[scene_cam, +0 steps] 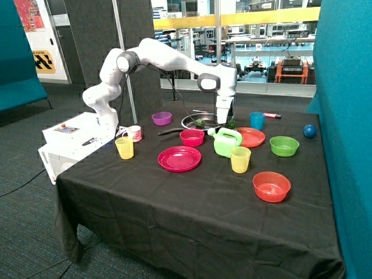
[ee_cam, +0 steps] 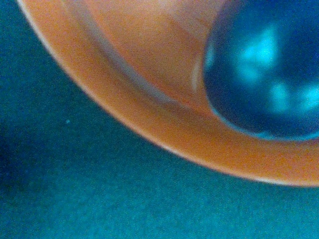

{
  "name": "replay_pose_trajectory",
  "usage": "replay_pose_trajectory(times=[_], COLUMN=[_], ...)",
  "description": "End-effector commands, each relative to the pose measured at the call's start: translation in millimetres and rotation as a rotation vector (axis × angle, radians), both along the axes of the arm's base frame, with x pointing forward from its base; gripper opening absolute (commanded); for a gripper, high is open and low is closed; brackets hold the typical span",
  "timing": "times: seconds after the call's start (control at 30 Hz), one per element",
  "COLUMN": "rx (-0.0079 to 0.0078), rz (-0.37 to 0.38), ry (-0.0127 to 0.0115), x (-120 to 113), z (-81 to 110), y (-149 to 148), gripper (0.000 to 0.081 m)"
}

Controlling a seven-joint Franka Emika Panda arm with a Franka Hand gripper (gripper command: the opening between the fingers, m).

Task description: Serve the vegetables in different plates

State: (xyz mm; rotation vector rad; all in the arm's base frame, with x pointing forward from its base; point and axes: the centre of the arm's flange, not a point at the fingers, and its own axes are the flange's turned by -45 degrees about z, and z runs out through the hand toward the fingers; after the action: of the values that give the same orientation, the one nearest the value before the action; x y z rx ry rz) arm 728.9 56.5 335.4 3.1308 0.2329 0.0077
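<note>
The gripper (scene_cam: 228, 123) hangs low at the near edge of the frying pan (scene_cam: 197, 121), right at the orange-red plate's (scene_cam: 251, 137) rim, though whether it is carrying a vegetable (ee_cam: 264, 69) across to serve it is unclear. The wrist view fills with that plate's rim and a dark rounded lump beside it; whether the jaws grip the lump or have let go, you cannot tell. Another dark green piece (scene_cam: 200, 122) lies in the pan. At about 8 o'clock from the orange-red plate sits the magenta plate (scene_cam: 179, 158), with nothing on it, so that serving looks undone. Mind the green watering can (scene_cam: 226, 142) just below the gripper, the blue cup (scene_cam: 257, 120) at 1 o'clock from the plate, and the pink bowl (scene_cam: 192, 137).
</note>
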Motion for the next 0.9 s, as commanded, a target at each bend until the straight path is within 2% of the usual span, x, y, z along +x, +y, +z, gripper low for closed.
replay_pose_trajectory(times=[0.0,0.1,0.2,0.37,0.57,0.87], rx=[0.0017,0.0017,0.0017,0.0017,0.0017,0.0018], rz=[0.027,0.041,0.043,0.041,0.030,-0.022], ry=[0.0051,0.0051,0.0051,0.0051,0.0051,0.0050], x=[-11,-26,-35,-56,-71,-111], z=[25.5,40.0,46.8,62.1,71.4,78.2], y=[5,8,9,10,11,12], gripper=[0.0666,0.0613,0.0634,0.0582,0.0548,0.0537])
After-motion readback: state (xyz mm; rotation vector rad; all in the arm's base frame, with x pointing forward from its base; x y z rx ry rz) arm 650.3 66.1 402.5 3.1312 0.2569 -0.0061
